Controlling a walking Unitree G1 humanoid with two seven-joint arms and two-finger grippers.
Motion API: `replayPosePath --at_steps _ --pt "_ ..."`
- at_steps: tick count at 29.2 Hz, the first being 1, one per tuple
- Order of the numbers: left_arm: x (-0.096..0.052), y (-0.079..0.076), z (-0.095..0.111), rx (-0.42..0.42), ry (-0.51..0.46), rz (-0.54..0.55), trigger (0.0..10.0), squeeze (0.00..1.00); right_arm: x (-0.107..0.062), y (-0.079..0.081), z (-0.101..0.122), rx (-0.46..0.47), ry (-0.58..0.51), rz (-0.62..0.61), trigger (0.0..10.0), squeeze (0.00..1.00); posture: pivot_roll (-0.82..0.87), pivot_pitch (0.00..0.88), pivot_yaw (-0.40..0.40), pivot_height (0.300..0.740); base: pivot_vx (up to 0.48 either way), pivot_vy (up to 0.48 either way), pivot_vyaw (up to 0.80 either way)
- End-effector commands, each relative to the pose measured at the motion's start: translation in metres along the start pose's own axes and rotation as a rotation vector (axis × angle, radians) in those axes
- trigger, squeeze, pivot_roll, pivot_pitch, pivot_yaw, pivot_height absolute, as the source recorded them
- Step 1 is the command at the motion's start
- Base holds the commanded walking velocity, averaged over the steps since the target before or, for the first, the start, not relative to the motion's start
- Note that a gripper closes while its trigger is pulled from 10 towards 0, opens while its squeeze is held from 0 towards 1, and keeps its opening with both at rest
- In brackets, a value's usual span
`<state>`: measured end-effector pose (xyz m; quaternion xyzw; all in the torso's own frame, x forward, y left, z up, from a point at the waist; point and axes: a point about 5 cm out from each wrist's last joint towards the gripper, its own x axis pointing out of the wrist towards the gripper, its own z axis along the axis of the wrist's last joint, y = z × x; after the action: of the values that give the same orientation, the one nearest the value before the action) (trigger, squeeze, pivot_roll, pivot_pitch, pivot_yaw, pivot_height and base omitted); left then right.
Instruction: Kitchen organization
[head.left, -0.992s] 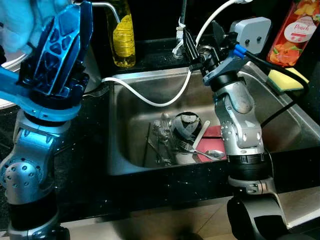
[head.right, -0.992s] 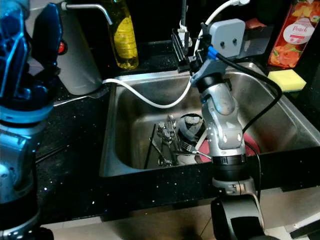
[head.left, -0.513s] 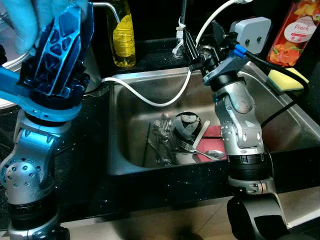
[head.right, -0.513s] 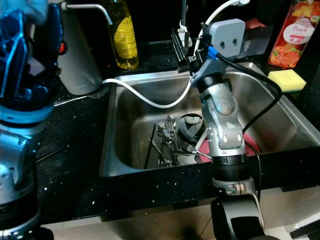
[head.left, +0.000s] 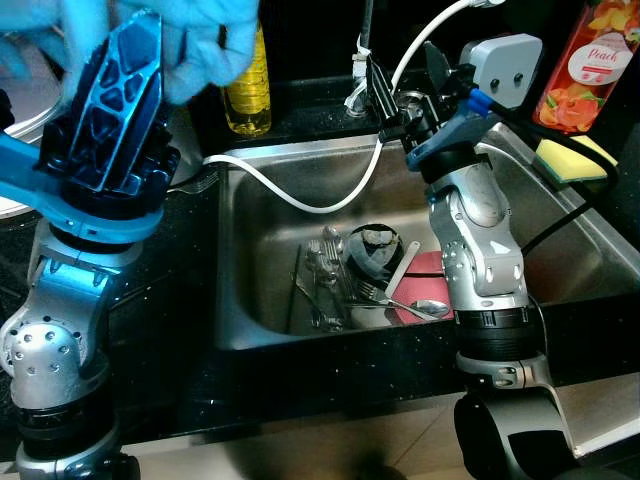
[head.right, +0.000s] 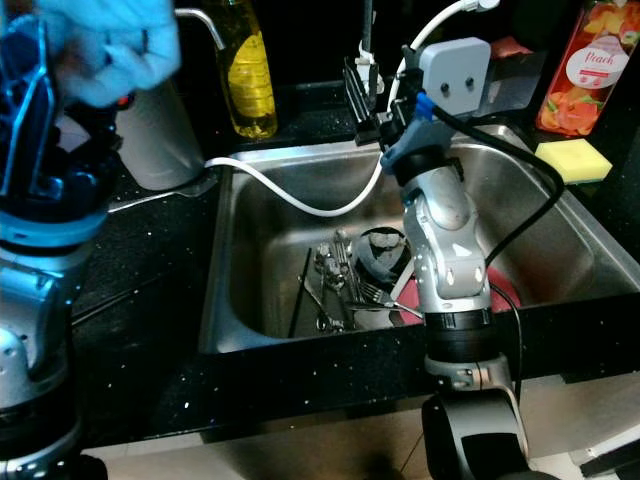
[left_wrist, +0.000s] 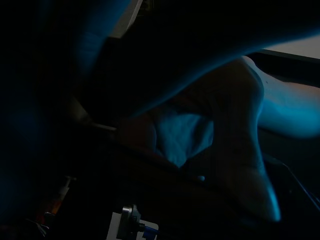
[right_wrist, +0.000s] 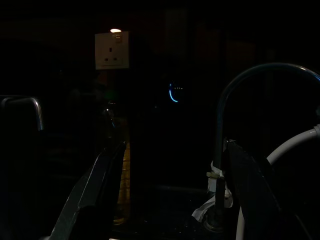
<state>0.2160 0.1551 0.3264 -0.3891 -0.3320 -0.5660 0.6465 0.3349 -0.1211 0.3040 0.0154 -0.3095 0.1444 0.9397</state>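
Right gripper has its two long black fingers spread apart with nothing between them, held raised over the back rim of the stainless steel sink, just beside the base of the curved tap and the white hose that loops down into the basin. Left gripper is raised high at the left over the black speckled countertop; cannot tell whether its fingers are parted or closed, since a person's hand, tinted blue and blurred, lies over its tip. Left wrist view is very dark, same hand close in front of the lens. In the sink bottom: pile of metal forks and spoons, a dark round bowl beside them, a red plate under a spoon. Yellow dish soap bottle stands behind the sink, grey jug to its left, yellow sponge on the right rim, peach juice carton behind it.
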Motion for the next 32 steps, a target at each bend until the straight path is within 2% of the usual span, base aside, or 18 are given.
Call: replayPosePath --at_steps 1,32 --pt "0.0007 -0.0016 0.0002 0.017 0.016 -0.007 10.0 0.0 0.0 -0.0011 -0.0023 0.002 0.005 -0.009 10.0 0.0 -0.06 0.0 0.069 0.74 0.0 0.0 0.0" --pt "0.0001 -0.0015 -0.0014 0.014 0.024 -0.01 10.0 0.0 0.0001 0.0004 -0.0038 0.0 0.01 -0.003 10.0 0.0 -0.06 0.0 0.071 0.74 0.0 0.0 0.0"
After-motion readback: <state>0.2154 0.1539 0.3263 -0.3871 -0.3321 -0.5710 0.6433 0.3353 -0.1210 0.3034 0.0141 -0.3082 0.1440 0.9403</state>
